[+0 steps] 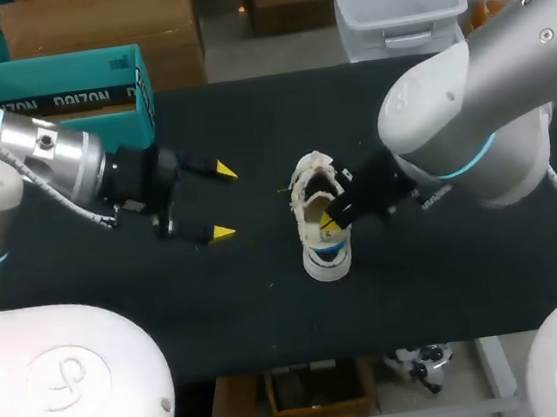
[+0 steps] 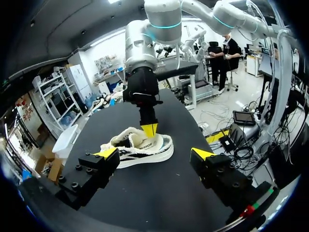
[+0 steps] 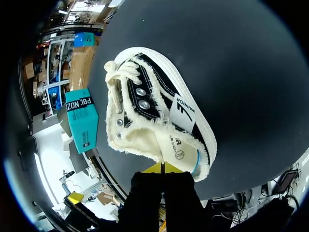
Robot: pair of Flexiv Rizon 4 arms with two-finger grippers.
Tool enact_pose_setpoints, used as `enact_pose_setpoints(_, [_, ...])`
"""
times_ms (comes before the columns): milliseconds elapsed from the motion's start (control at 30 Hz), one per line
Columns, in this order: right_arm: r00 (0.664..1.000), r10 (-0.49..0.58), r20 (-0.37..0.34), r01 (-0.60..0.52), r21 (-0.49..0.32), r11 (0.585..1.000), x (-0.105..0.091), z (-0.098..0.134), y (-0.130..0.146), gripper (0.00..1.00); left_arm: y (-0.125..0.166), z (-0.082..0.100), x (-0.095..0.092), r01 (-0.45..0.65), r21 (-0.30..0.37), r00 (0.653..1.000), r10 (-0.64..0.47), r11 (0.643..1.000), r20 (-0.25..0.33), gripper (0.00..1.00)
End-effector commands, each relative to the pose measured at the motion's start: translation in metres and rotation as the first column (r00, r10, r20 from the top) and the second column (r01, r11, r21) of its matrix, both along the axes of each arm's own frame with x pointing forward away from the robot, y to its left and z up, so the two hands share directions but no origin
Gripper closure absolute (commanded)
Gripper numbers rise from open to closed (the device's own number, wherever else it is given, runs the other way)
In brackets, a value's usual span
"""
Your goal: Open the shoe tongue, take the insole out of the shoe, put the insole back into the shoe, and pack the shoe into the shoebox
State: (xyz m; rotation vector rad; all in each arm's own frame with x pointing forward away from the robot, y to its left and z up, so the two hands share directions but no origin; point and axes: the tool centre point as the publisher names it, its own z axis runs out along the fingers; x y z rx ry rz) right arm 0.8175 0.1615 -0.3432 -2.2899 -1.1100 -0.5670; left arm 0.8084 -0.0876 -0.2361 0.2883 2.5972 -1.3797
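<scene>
at the middle of the black counter (image 1: 271, 320) the shoe (image 1: 321, 249) stands on its sole, well apart from the teal shoebox (image 1: 61, 67) at the far left corner. right gripper (image 1: 332, 220) is down in the shoe's opening at the heel end, yellow tips pressed together; whether they've pinched the insole (image 3: 174, 145) i can't tell. left gripper (image 1: 222, 202) hovers beside the shoe, fingers wide apart, holding nothing.

looks like putting the insole back is the step in hand. to do it well: press the insole's heel end down into the shoe with the shut fingers, and bring that left gripper in to pin the toe so the whole shoe doesn't slide.

and the shoe: cream canvas with frayed edging, black side stripes, metal eyelets, cream laces (image 3: 118, 72) bunched at the front, white rubber sole.
</scene>
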Motion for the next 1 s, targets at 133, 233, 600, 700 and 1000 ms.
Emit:
enact_pose_setpoints(133, [0.999,0.028,-0.044,-0.03,-0.05,0.998,0.008,-0.036,0.013,1.0,0.018,0.014,0.022,-0.018,0.042,0.986,0.025,0.999,-0.162,0.0])
enact_pose_setpoints(233, [0.999,0.013,-0.043,-0.016,-0.061,0.998,0.004,-0.045,0.01,1.0,0.02,0.014,0.024,-0.018,0.037,0.983,0.024,0.999,-0.18,0.0])
enact_pose_setpoints(600, [1.0,-0.006,-0.023,0.002,-0.145,0.989,-0.006,-0.077,0.01,1.0,0.018,0.017,0.023,-0.033,0.056,0.982,0.043,0.998,-0.183,0.0])
enact_pose_setpoints(700, [1.0,0.011,0.022,-0.008,-0.135,0.991,-0.009,-0.068,0.01,1.0,0.019,0.018,0.022,-0.038,0.062,0.982,0.049,0.997,-0.182,0.0])
enact_pose_setpoints(1000, [0.987,0.058,0.148,-0.044,-0.097,0.994,-0.022,-0.012,-0.005,1.0,0.016,0.021,0.017,-0.052,0.063,0.982,0.062,0.997,-0.18,0.0])
